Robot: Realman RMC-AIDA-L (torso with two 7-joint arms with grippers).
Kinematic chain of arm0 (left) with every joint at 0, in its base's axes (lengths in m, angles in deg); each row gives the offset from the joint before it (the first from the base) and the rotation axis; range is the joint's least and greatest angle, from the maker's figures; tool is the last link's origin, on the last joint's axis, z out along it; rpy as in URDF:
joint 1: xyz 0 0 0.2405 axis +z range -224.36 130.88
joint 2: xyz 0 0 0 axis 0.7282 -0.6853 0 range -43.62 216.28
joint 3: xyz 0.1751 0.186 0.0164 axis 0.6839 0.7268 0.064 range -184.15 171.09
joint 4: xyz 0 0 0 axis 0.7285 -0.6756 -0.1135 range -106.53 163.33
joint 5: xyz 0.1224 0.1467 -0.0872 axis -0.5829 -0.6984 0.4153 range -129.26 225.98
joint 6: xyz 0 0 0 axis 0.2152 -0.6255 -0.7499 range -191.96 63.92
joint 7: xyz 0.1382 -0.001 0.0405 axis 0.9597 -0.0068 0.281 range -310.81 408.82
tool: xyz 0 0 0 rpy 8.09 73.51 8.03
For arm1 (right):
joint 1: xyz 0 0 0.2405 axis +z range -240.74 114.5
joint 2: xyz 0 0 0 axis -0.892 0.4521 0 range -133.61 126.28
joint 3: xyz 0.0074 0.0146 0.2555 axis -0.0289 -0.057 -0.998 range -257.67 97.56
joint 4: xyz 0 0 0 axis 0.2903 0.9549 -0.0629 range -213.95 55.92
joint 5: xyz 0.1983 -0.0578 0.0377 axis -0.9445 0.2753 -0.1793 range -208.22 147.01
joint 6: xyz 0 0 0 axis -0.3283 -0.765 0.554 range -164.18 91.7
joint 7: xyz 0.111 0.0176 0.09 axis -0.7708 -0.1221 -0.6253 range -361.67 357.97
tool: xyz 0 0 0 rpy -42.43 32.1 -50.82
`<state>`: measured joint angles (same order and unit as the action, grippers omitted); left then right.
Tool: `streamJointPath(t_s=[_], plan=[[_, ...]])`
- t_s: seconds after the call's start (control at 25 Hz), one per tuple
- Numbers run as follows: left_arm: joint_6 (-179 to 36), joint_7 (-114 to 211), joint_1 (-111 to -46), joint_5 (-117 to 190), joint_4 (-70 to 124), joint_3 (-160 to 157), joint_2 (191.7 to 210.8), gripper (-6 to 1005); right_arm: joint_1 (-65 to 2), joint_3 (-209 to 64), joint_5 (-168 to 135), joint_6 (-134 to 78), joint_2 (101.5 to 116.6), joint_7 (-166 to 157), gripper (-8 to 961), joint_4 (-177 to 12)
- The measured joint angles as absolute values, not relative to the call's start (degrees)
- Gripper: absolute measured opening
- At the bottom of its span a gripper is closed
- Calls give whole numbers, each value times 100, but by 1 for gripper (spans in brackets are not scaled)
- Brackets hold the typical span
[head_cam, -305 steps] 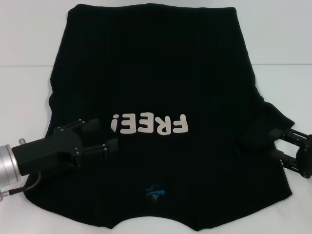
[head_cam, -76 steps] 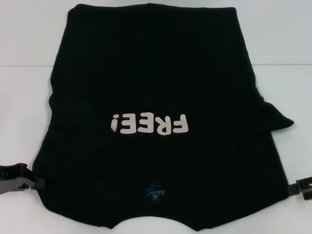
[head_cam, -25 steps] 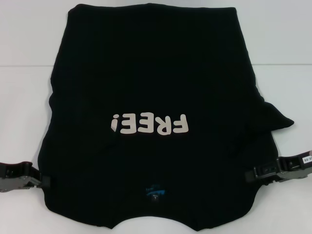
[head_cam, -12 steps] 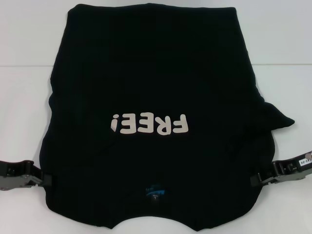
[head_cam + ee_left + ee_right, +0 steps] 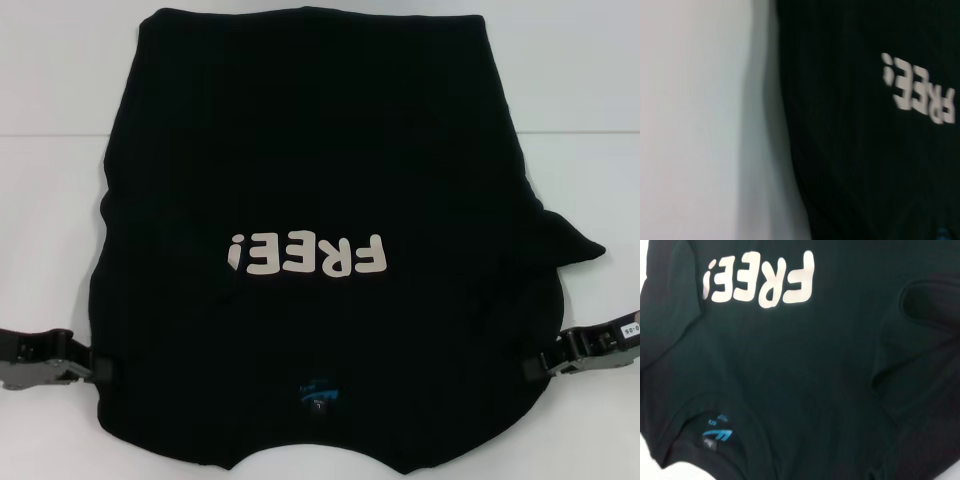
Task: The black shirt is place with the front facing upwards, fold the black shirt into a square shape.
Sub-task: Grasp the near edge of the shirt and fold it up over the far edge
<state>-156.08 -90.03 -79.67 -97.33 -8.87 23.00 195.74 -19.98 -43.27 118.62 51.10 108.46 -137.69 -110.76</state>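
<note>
The black shirt (image 5: 310, 150) lies flat on the white table, front up, with its cream "FREE!" lettering (image 5: 305, 255) upside down to me and the blue neck label (image 5: 318, 393) near the front edge. A sleeve flap (image 5: 565, 245) pokes out on the right side. My left gripper (image 5: 103, 368) lies low against the shirt's left shoulder edge. At the right shoulder edge my right gripper (image 5: 532, 369) lies equally low. The left wrist view shows the shirt's edge (image 5: 850, 150) beside bare table. The right wrist view shows the lettering (image 5: 760, 277) and the label (image 5: 717, 435).
White table (image 5: 50, 200) surrounds the shirt on the left, right and far sides. The shirt's collar end reaches the near edge of the head view.
The left gripper has crept right, nudging the shirt's left edge inward. The right gripper has drawn back to the right, and the cloth edge there has followed it outward.
</note>
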Motion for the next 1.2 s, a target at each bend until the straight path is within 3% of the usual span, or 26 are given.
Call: streamJointPath(t_s=[0.36, 0.52, 0.8, 1.2], plan=[[-16815, -8494, -8101, -9706, -580, 2355, 19350, 20, -2066, -4196, 12180, 6256, 10516, -13177, 96, -11226], [-17646, -8181, -8117, -9821, -490, 2557, 19321, 20, -2120, -4079, 12548, 6925, 10517, -12670, 96, -11305], [-18104, -8007, -8012, -9801, -474, 3109, 19428, 20, -2206, -4031, 12762, 7315, 10612, -12328, 95, -11311], [-16946, -8535, -8545, -9523, -465, 1143, 19221, 21, -2008, -5277, 11859, 6618, 10383, -13121, 96, -11641]])
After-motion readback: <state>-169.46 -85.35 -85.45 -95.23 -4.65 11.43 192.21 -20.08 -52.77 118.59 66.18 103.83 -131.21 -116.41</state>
